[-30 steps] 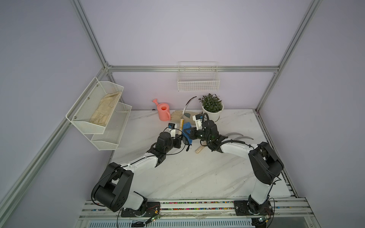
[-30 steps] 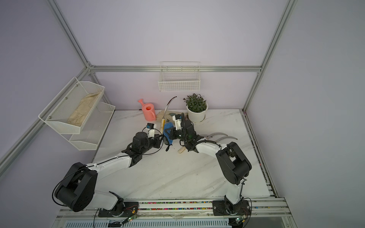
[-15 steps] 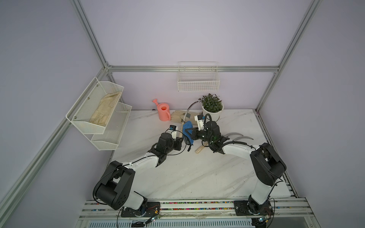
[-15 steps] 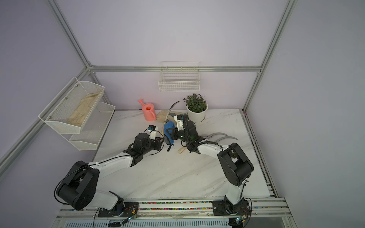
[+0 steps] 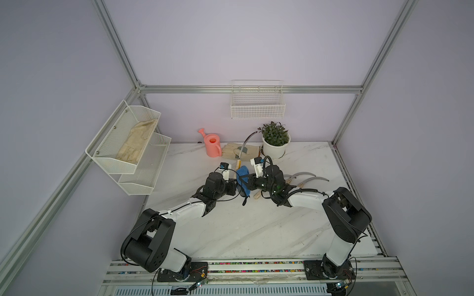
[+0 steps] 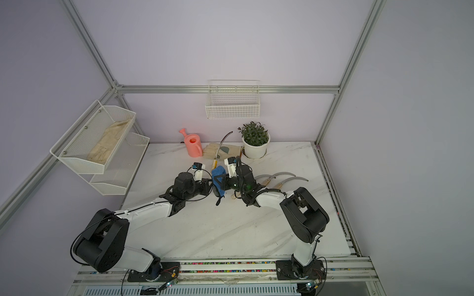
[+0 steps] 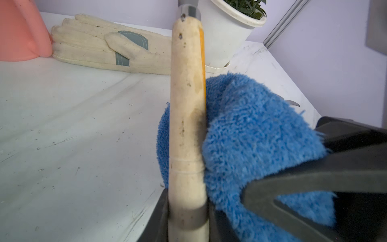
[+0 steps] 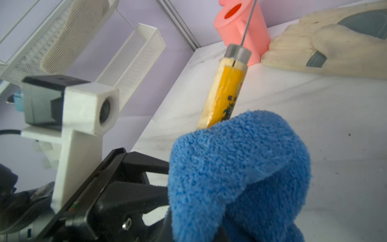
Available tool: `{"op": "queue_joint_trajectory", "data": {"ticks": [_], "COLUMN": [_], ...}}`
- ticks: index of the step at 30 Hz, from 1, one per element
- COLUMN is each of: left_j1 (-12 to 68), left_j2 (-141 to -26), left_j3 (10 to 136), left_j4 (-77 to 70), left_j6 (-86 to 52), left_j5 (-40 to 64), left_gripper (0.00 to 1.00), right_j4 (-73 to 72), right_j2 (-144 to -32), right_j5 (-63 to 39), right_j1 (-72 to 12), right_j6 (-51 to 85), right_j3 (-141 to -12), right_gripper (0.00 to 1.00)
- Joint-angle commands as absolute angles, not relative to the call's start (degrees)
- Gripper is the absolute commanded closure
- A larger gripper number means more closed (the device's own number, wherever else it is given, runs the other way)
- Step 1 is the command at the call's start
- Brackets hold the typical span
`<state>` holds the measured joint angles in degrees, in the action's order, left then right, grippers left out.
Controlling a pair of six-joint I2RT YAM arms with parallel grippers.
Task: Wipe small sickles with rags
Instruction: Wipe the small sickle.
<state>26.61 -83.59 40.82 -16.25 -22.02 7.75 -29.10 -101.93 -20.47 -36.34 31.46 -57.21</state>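
Rag (image 7: 261,142) now lower along sickle (image 7: 186,125)

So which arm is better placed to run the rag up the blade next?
Right. The right tool is shut on the rag, which touches the handle of the sickle. The left tool is shut on that handle's end, propping the blade up.

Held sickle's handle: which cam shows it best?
Left wrist: the handle fills the frame, clamped in the left end effector. Right wrist shows only its yellow-label upper part above the blue cloth. In both top views it is tiny.
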Motion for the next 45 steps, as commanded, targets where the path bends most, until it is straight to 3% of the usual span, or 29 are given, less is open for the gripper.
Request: {"op": "queue_joint_trajectory", "data": {"ticks": [1, 11, 32, 45], "left_j1": [27.16, 26.98, 25.75, 25.84], "left_j2": [-82.64, -82.48, -82.30, -82.95], "left_j3": [42.28, 41.90, 40.93, 41.98], "left_j4": [-21.18, -22.27, -24.54, -23.00], "left_j6": [-22.32, -22.59, -23.88, -19.88], "left_j5": [13.82, 15.19, 18.42, 25.08], "left_gripper": [1.00, 1.00, 1.00, 1.00], "right_j4": [-30.85, -28.17, -39.55, -51.13], "right_j2": [-102.80, -107.90, -105.95, -105.22], "right_j5": [-19.92, -20.99, -27.56, -37.76], "right_j1": [-33.57, -28.13, -34.74, -24.70], "right_j6": [32.02, 34.00, 37.35, 48.42], "right_j3": [-62.40, -70.44, -56.63, -59.49], "right_gripper": [1.00, 1.00, 1.00, 1.00]}}
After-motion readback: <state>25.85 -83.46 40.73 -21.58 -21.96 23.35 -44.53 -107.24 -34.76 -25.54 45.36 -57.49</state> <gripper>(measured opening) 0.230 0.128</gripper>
